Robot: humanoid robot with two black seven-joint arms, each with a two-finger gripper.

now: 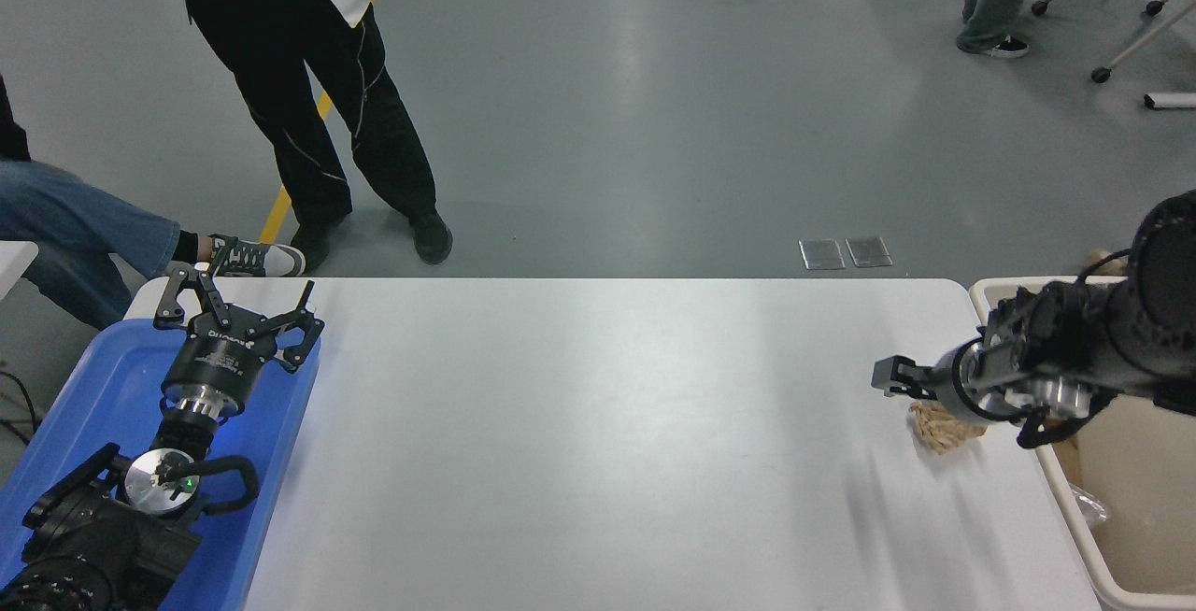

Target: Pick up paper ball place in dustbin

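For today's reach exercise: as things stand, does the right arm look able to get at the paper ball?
Probably yes. The right gripper hangs right over the paper ball, partly hiding it, and nothing lies between them on the table.

Blue tray (103, 377) at white table's (579, 424) left edge; person's legs (318, 125) beyond

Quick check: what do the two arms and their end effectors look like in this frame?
Both arms are black. The left end effector has thin linkage fingers, white lettering on its body, a silver wrist ring and a silver disc with a green light further down the arm. The right end effector shows a blocky black tip, a silver wrist ring and a looped black cable underneath.
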